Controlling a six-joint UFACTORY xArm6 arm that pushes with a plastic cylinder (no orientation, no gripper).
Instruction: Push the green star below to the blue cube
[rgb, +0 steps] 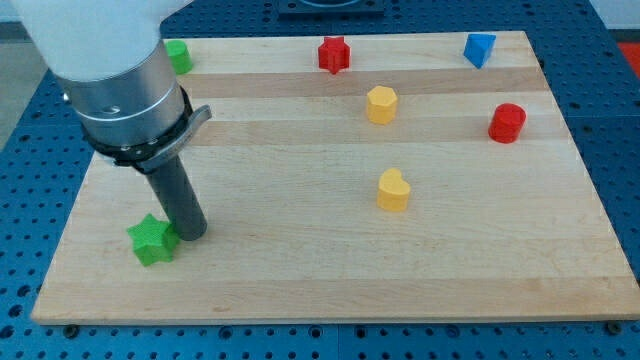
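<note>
A green star (151, 239) lies near the board's bottom left. My tip (191, 236) rests on the board right against the star's right side, touching it. A blue block (479, 48), wedge-like from here, sits at the view's top right, far from the star. A second green block (178, 55) shows at the top left, partly hidden behind the arm's body.
A red star (334, 54) sits at the top middle. A yellow hexagonal block (381, 104) lies below it, and a yellow heart (393, 190) near the centre. A red cylinder (507, 122) is at the right. The wooden board (300, 290) ends close below the green star.
</note>
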